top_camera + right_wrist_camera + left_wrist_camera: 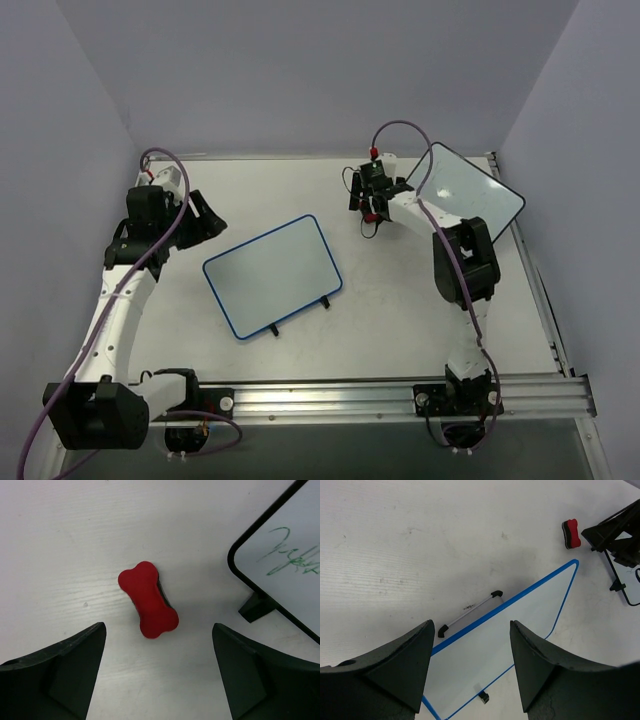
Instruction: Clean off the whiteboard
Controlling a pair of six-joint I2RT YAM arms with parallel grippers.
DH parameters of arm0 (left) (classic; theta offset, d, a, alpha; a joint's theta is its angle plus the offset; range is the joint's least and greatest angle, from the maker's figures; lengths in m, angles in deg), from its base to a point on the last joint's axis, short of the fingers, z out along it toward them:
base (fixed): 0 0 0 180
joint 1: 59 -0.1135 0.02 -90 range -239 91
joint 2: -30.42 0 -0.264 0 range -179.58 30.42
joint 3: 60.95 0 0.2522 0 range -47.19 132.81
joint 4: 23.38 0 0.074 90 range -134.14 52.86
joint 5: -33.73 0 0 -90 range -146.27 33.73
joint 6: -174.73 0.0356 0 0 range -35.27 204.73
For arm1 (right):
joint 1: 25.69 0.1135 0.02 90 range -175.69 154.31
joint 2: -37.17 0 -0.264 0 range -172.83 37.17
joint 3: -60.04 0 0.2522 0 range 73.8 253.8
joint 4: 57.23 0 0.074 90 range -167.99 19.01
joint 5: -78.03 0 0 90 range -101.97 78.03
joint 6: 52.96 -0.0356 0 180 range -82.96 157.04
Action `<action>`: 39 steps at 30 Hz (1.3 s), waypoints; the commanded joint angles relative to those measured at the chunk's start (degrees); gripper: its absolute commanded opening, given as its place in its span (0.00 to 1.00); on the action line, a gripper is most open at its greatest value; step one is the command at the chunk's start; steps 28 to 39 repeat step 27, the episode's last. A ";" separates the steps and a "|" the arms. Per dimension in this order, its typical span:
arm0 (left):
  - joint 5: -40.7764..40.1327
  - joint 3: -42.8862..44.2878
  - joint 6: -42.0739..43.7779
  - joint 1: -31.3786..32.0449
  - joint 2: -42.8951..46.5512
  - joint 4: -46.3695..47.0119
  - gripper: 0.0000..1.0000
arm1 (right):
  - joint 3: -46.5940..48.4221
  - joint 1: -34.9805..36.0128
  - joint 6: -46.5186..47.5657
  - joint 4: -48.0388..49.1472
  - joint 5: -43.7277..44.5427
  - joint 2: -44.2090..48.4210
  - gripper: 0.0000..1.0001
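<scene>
Partly hidden: the eraser is nearly covered by the right arm in the top view. The black-framed board is crossed by that arm and cut off at the right wrist view's edge, with green scribble showing.
Hard to make out: a thin bar with black ends lies just beside one long edge of the whiteboard; what it is cannot be told.
Place: the whiteboard is mid-table, between the two arms, its face blank.
Long axis: near-left to far-right, with two black feet on the near-right long edge.
Left claw: the left gripper is released and holds nothing, near the whiteboard's left end.
Right claw: the right gripper is released and spread wide over the eraser, which lies on the table clear of both fingers.
</scene>
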 commanded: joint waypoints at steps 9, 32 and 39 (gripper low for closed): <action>-0.68 1.18 4.75 -0.55 7.39 -1.93 0.73 | -20.59 5.99 -1.92 5.22 -1.56 39.16 1.00; -0.25 -2.78 4.31 -3.08 12.85 0.35 0.77 | -38.71 8.90 -3.50 1.38 4.25 64.35 1.00; -0.25 -2.78 4.31 -3.08 12.85 0.35 0.77 | -38.71 8.90 -3.50 1.38 4.25 64.35 1.00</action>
